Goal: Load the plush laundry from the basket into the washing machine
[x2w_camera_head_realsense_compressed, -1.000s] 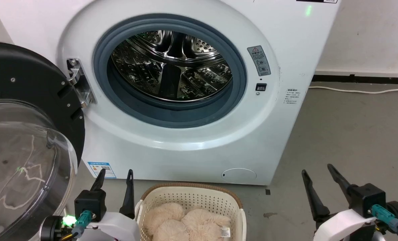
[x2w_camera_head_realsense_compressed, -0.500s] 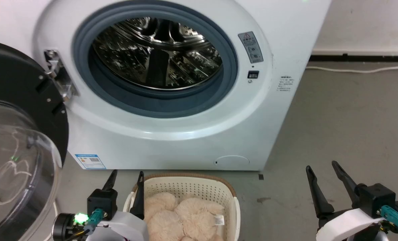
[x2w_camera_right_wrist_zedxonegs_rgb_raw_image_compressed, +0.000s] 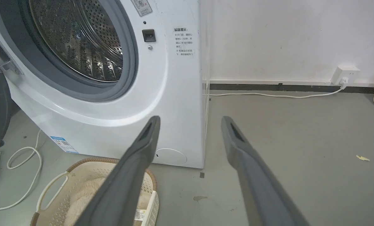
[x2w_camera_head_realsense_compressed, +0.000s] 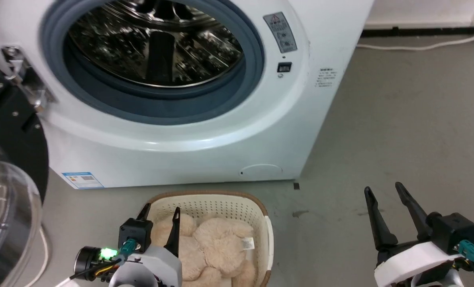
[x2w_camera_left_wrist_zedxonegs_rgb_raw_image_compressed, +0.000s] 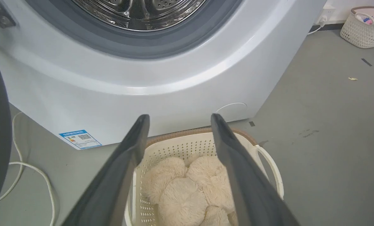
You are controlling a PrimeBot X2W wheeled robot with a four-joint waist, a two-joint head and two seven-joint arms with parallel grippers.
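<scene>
Plush laundry [x2w_camera_head_realsense_compressed: 217, 247] lies in the basket [x2w_camera_head_realsense_compressed: 221, 198] just before the washing machine [x2w_camera_head_realsense_compressed: 181, 151]; the left gripper [x2w_camera_head_realsense_compressed: 162, 207] hangs over it, fingers parted and empty, the right gripper [x2w_camera_head_realsense_compressed: 382, 187], also open and empty, hangs over the floor to the basket's right.

Smooth grey floor [x2w_camera_head_realsense_compressed: 400, 119] meeting a white wall [x2w_camera_right_wrist_zedxonegs_rgb_raw_image_compressed: 284, 37] with black skirting [x2w_camera_right_wrist_zedxonegs_rgb_raw_image_compressed: 268, 87]; white cable [x2w_camera_right_wrist_zedxonegs_rgb_raw_image_compressed: 268, 95] runs to a wall socket [x2w_camera_right_wrist_zedxonegs_rgb_raw_image_compressed: 345, 74].

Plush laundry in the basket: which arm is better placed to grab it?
Left. The left tool is open above the left side of the basket, fingers framing the plush laundry in its wrist view. The right tool, also open, hangs over the floor off to the basket's right.
</scene>
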